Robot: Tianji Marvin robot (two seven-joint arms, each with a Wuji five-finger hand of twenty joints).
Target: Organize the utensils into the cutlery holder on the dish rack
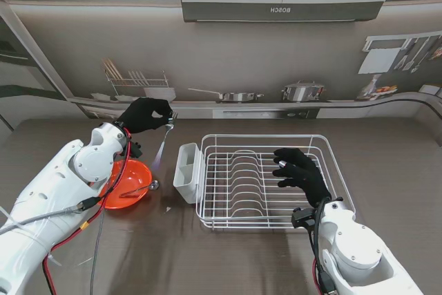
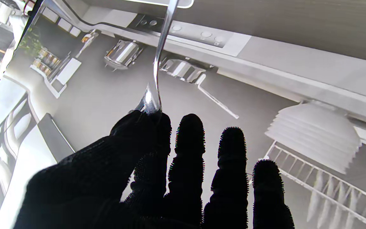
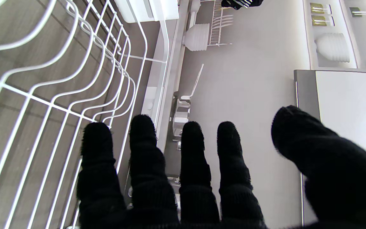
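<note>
The red bowl [image 1: 128, 183] at nine o'clock held a spoon [image 1: 141, 188]. The left hand [image 1: 145, 114] pinched a fork [image 1: 163, 144] aloft, handle down, presumably for dropping into the cutlery holder [image 1: 187, 173]. The right hand [image 1: 300, 173] rested spread and empty over the dish rack [image 1: 266, 222] at three o'clock.

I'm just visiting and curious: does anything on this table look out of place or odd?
Only mildly: a spoon lies in the orange bowl, outside the cutlery holder. The left hand holds a fork in the air.
</note>
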